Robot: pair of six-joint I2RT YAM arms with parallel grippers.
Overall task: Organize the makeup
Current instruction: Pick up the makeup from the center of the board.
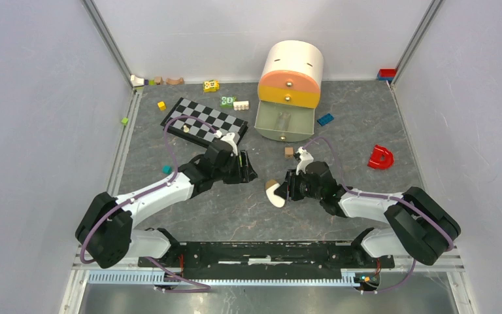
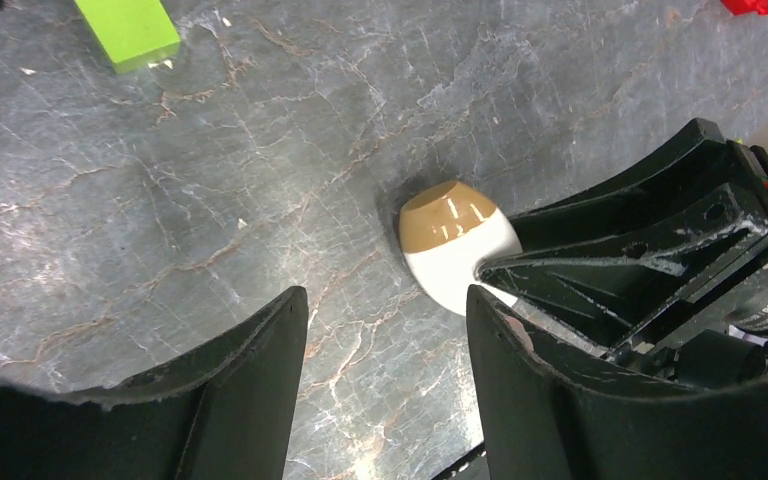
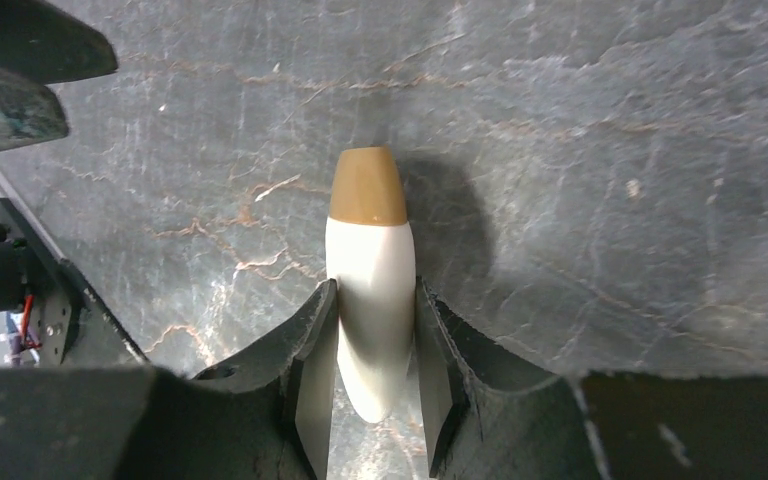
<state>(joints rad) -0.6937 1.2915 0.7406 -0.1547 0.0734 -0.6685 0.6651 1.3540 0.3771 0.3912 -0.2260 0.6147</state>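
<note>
Sponge point(image 3: 370, 240) in right hand point(image 3: 375, 300) mid-table, well apart from walls point(image 1: 235, 33)

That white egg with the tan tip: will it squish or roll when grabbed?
The sponge is small, so probably light; whether it squishes isn't visible. Its rounded shape would likely roll if nudged. Its curved sides might slip from the right tool.

The grey marbled counter point(image 1: 235, 216) carries a chessboard point(image 1: 204, 123), a 3-drawer cabinet point(image 1: 290, 65), a red D point(image 1: 380, 157) and scattered bricks point(image 1: 325, 119).
</note>
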